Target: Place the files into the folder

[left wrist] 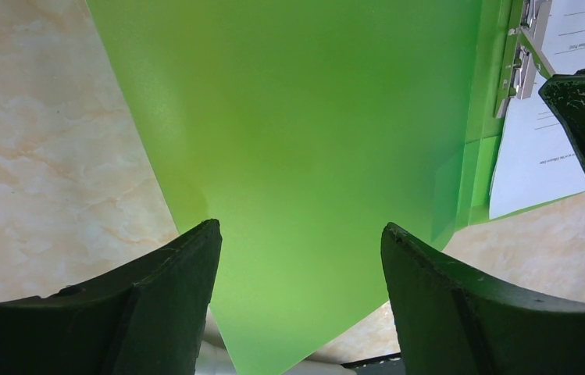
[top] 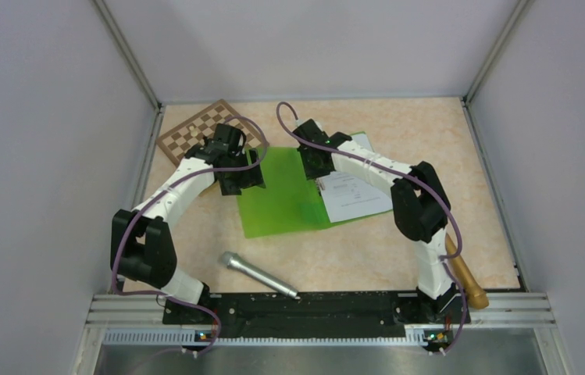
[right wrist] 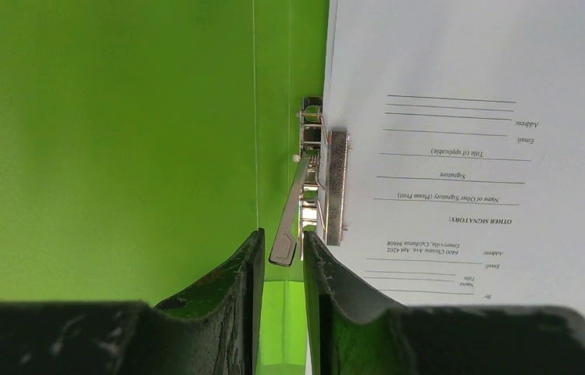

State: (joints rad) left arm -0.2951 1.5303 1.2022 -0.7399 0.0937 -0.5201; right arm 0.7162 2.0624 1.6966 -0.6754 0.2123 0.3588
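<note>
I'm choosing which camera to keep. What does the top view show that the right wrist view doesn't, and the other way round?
Only top: the checkered board, the microphone and a wooden rod. Only right wrist: the metal clip close up, its lever tip between the right pincer fingers, and readable print. Both: the open green folder with the files on its right half.

folder [top: 281, 199]: far edge is lying partly hidden under the left arm [top: 180, 187] and right arm [top: 422, 203].
files [top: 355, 195]: print is showing too small to read from above.
checkered board [top: 187, 133]: near corner is disappearing behind the left arm.
wooden piece [top: 469, 281]: is lying partly behind the right arm.
right tool [right wrist: 283, 234]: is straddling the clip lever [right wrist: 295, 199], grip unclear.
</note>
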